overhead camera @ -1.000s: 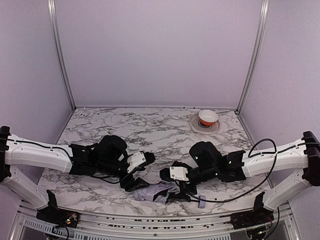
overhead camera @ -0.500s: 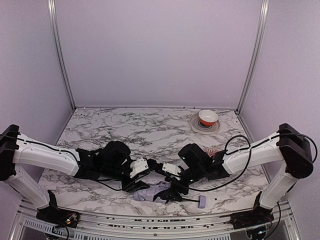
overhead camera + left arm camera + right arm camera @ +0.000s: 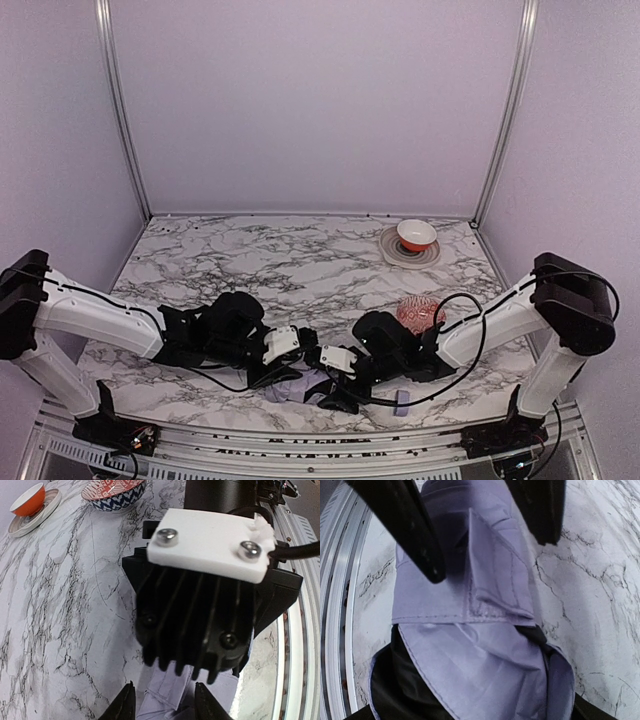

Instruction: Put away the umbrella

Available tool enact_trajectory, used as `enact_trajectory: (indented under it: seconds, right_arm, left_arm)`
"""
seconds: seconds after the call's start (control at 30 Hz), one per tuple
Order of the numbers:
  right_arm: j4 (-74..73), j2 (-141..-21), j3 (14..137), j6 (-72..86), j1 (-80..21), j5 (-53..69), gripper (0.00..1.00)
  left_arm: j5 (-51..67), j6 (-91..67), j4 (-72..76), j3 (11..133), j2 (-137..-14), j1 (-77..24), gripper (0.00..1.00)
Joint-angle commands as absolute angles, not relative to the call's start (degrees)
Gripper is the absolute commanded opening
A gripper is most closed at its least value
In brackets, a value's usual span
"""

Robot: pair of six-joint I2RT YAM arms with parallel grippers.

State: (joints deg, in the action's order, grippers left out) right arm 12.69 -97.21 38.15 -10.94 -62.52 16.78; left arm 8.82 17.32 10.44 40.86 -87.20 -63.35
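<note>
The umbrella lies folded near the table's front edge, its pale lavender canopy bundled with black underside showing and its small handle to the right. Both grippers meet over it, facing each other. My left gripper is open, and its two black fingertips stand either side of the canopy's strap flap. My right gripper is open wide over the umbrella, which fills its view. The left gripper's fingers come in from the top of the right wrist view.
A red patterned bowl sits just behind the right arm. An orange cup on a saucer stands at the back right. The metal rail of the table's front edge runs close to the umbrella.
Both arms have moved inward and down onto the umbrella. The right arm has slid left and uncovered the patterned bowl. The left jaws have narrowed.
</note>
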Motion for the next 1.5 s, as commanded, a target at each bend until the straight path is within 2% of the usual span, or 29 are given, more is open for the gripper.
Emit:
enact_trajectory:
  seconds: [0.0,0.1,0.17,0.27,0.37,0.47,0.53,0.73,1.07,1.1,1.13,1.17,1.23,1.33,1.4,1.47]
  right_arm:
    - [14.3,-99.7,38.3,-12.1,-62.9,14.8,0.81]
    - [15.0,-99.5,37.5,-12.4,-62.8,14.8,0.7]
    - [15.8,-99.2,36.9,-12.7,-62.8,14.6,0.62]
    - [16.7,-99.2,36.4,-13.7,-62.8,15.0,0.58]
    - [17.0,-99.3,36.3,-15.2,-62.8,15.3,0.56]
    - [17.5,-99.2,35.8,-16.9,-62.8,15.7,0.49]
    - [17.7,-99.1,35.6,-17.6,-62.8,15.8,0.46]
    - [18.0,-98.7,35.7,-18.1,-62.8,16.1,0.42]
    - [17.0,-99.5,36.4,-18.6,-62.8,15.9,0.45]
    - [17.0,-99.7,36.6,-18.5,-62.8,15.9,0.46]
    - [17.0,-99.9,36.8,-18.3,-62.8,15.8,0.47]
    - [17.2,-100.0,36.9,-18.1,-62.9,15.9,0.46]
    - [17.6,-100.4,37.1,-17.8,-62.8,16.5,0.39]
    - [17.3,-101.1,37.4,-18.1,-62.9,15.5,0.16]
    - [17.1,-101.4,36.9,-19.7,-63.4,13.1,0.05]
    - [16.6,-101.3,36.0,-22.8,-65.4,9.2,0.01]
  left_arm:
    - [8.4,18.2,11.7,41.7,-88.8,-63.7,0.36]
    - [8.3,18.7,10.9,41.7,-89.4,-63.7,0.35]
    - [7.6,18.9,10.7,41.7,-89.7,-63.7,0.31]
    - [7.8,19.0,10.8,41.7,-89.7,-63.8,0.27]
    - [10.0,19.0,11.4,41.7,-88.4,-63.7,0.32]
    - [9.9,18.9,12.9,40.5,-86.7,-63.5,0.34]
    - [9.1,18.8,13.6,39.9,-86.6,-63.2,0.3]
    - [9.2,17.9,13.5,40.1,-88.3,-63.0,0.13]
    - [5.7,16.9,10.6,41.5,-90.1,-62.8,0.11]
    - [5.4,16.8,9.1,41.7,-90.8,-62.8,0.08]
    - [5.2,16.6,8.1,43.2,-91.3,-62.8,0.0]
    - [5.0,16.3,7.8,43.6,-91.7,-62.8,0.0]
    - [5.5,15.6,8.8,43.2,-91.6,-62.8,0.0]
    - [3.3,12.9,12.4,42.3,-90.1,-62.8,0.0]
    - [0.1,10.9,14.5,40.6,-89.3,-62.2,0.0]
    - [-1.2,8.4,15.5,40.8,-89.0,-60.8,0.0]
